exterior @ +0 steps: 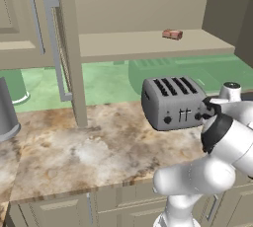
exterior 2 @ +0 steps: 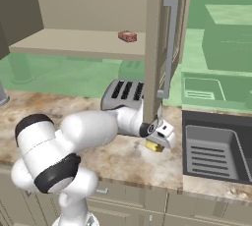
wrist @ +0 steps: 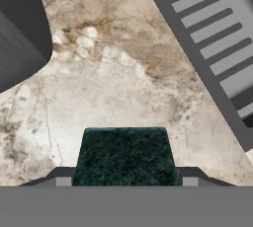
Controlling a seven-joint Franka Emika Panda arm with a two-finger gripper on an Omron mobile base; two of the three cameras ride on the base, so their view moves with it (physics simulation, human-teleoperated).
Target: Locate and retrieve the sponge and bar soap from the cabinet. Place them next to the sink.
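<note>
Your gripper (exterior 2: pixel 156 144) is clenched on the sponge (wrist: pixel 125 154), low over the bench (wrist: pixel 113 88) beside the sink (exterior 2: pixel 214 151). Next: set it down, then fetch the bar soap (exterior: pixel 172 34).

Yellow block sponge with dark green scrub layer (wrist: pixel 125 156), green side facing the hand camera. Pinkish-red bar soap (exterior: pixel 172 34) flat on beige wall cabinet (exterior: pixel 148 43) shelf. Grey ridged metallic sink (exterior 2: pixel 216 154), dark rim.

Bare marble surface (wrist: pixel 123 83) lies open between the toaster (wrist: pixel 20 33) and the sink (wrist: pixel 217 38); the cabinet door (exterior 2: pixel 157 48) hangs just above.
</note>
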